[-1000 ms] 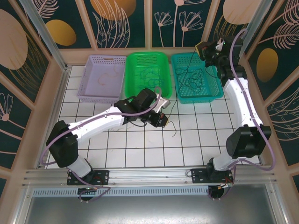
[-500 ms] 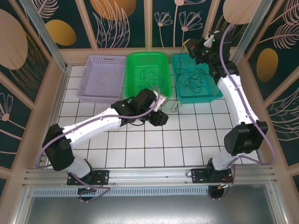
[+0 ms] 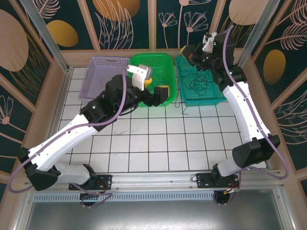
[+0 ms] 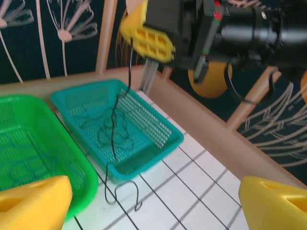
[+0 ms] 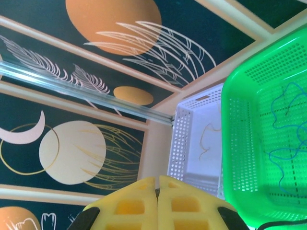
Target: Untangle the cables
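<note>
My right gripper [image 4: 146,36] pinched the limp, light black cable [image 4: 113,134]. Its tail at six o'clock suited my spread left gripper [image 4: 153,203], I judged.

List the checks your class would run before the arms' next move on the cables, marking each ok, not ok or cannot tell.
1. Is the right gripper shut on the black cable? ok.
2. Is the left gripper open, ready to take that cable? ok.
3. Is the cable's lower end out of the teal basket and on the table? ok.
4. Is it free of the other cables in that basket? cannot tell.
5. Is the tan cable apart in the lavender basket? ok.
</note>
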Robot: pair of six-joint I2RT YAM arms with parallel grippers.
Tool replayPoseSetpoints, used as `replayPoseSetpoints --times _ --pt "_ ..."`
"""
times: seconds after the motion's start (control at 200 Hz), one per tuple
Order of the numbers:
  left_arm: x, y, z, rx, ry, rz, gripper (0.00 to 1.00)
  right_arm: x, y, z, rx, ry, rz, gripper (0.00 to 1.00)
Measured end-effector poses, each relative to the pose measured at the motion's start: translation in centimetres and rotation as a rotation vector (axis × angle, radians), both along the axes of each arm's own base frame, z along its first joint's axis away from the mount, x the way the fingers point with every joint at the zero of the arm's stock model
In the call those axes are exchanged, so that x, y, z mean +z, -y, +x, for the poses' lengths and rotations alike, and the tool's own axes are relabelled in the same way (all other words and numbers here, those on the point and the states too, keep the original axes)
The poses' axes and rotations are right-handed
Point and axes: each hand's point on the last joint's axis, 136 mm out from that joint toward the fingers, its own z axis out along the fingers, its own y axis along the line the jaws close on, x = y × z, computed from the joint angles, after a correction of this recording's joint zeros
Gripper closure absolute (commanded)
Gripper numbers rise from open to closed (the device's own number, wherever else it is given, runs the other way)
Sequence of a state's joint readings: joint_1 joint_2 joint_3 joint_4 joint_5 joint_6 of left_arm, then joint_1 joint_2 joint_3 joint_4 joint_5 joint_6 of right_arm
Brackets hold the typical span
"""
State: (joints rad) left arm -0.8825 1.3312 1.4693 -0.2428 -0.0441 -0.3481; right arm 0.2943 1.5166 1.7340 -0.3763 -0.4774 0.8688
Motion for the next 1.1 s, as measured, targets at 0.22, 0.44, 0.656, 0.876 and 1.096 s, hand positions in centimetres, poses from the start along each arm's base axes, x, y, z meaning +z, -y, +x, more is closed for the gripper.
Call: replayPoseSetpoints --times 0.22,0.44,0.656,0.876,1.096 --pt "-2.4 2.2 4.2 0.042 0.087 0.109 0.13 -0.2 -4.0 -2.6 0.109 -0.022 0.001 1.0" --pt "-5.2 1.7 7.2 0.119 0.119 0.231 0.22 -0.1 -6.8 -4.7 0.185 -0.042 0.019 1.0" --pt "-4.0 0.8 8.5 0.168 0.171 0.204 0.56 0.0 -7.7 -5.9 0.209 -0.061 0.037 1.0" --pt "-4.2 1.5 8.0 0.124 0.187 0.186 1.0 -0.2 -7.7 -6.0 0.206 -0.077 0.046 1.0" --pt "-3.2 1.2 7.0 0.09 0.162 0.105 1.0 -0.3 -7.7 -6.2 0.222 -0.082 0.048 1.0"
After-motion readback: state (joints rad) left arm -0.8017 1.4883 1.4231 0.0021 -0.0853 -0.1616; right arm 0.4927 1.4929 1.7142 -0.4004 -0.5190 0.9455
